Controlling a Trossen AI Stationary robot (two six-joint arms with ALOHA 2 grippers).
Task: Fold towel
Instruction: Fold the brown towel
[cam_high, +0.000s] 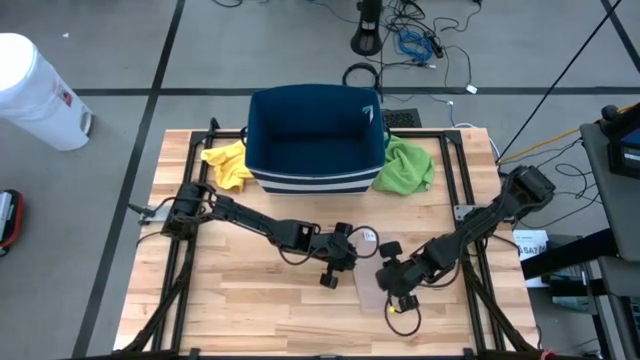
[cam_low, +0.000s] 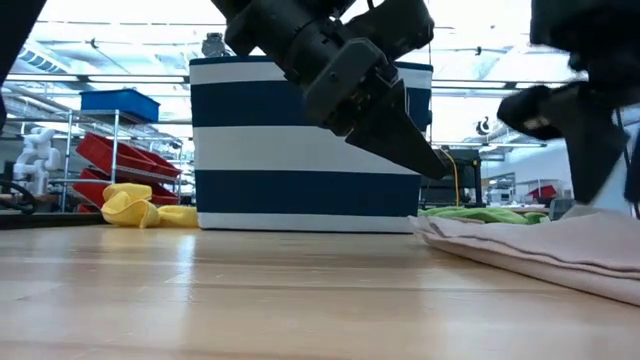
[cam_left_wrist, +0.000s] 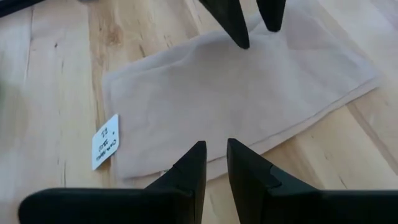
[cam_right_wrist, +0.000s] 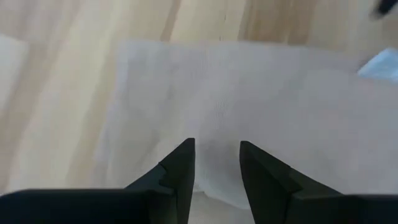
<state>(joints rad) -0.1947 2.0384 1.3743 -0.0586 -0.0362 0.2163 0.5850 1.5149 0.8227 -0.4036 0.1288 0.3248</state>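
Note:
A beige towel (cam_high: 368, 287) lies folded flat on the wooden table, near its front middle, with a white tag (cam_left_wrist: 105, 141) at one edge. My left gripper (cam_high: 349, 256) hangs just above the towel's (cam_left_wrist: 236, 93) left edge, fingers slightly apart; in the low view its fingers (cam_low: 425, 155) slant down and stop short of the cloth (cam_low: 560, 245). My right gripper (cam_high: 396, 287) hovers over the towel's (cam_right_wrist: 249, 93) right part, fingers a little apart. The left wrist view shows its two fingertips (cam_left_wrist: 239, 28) pointing at the cloth from the other side.
A blue-and-white striped bin (cam_high: 315, 140) stands at the table's far middle. A yellow cloth (cam_high: 228, 163) lies to its left and a green cloth (cam_high: 405, 165) to its right. Bare wood (cam_high: 250, 310) stretches across the near left of the table.

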